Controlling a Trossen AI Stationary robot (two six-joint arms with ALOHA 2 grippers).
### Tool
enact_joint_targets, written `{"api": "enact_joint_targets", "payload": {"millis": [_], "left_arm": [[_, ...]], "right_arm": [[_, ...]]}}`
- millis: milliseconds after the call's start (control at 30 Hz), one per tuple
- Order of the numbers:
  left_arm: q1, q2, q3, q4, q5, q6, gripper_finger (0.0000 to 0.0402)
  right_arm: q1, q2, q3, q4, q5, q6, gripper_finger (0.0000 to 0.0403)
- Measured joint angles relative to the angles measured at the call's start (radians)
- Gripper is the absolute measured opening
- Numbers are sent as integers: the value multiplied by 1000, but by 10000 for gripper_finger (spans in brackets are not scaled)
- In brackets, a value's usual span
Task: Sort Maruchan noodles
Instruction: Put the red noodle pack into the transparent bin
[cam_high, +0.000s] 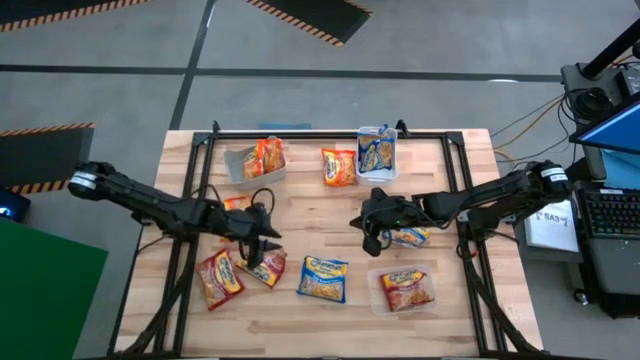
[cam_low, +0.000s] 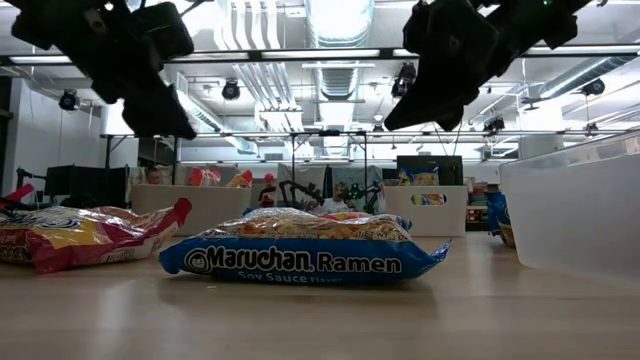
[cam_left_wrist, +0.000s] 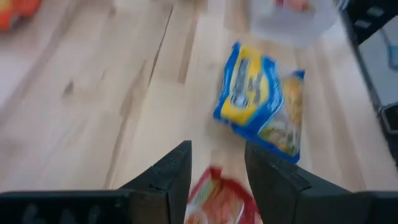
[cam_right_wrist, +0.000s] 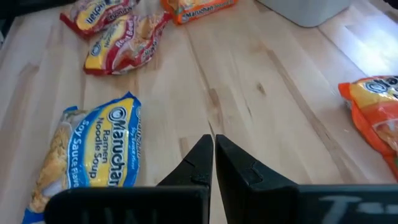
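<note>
Maruchan noodle packets lie flat across the wooden table. Two orange packets lean in a clear container and another (cam_high: 338, 167) lies loose at the far side. A blue one (cam_high: 376, 150) stands in a second container. Near the front lie two red packets (cam_high: 220, 279) (cam_high: 266, 265) and a blue one (cam_high: 323, 278). A third container holds a red packet (cam_high: 405, 290). My left gripper (cam_left_wrist: 217, 167) hangs open above a red packet (cam_left_wrist: 221, 200), clear of it. My right gripper (cam_right_wrist: 214, 148) is shut and hangs above bare wood beside a blue packet (cam_right_wrist: 93, 155).
An orange packet (cam_high: 237, 204) lies under my left arm, and a blue one (cam_high: 408, 237) under my right arm. In the low view a clear container (cam_low: 580, 215) stands at the right, with the blue packet (cam_low: 300, 256) mid-table. Bare wood shows in the table's middle.
</note>
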Motion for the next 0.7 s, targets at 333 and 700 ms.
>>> {"api": "enact_joint_targets", "payload": {"millis": [333,700], "left_arm": [[-29,125,15,9,96,-32,153],[-31,290,60,-57,101,72,244]], "right_arm": [[0,3,-3,5,0,3,9],[0,3,-6,10,-1,3,9]]}}
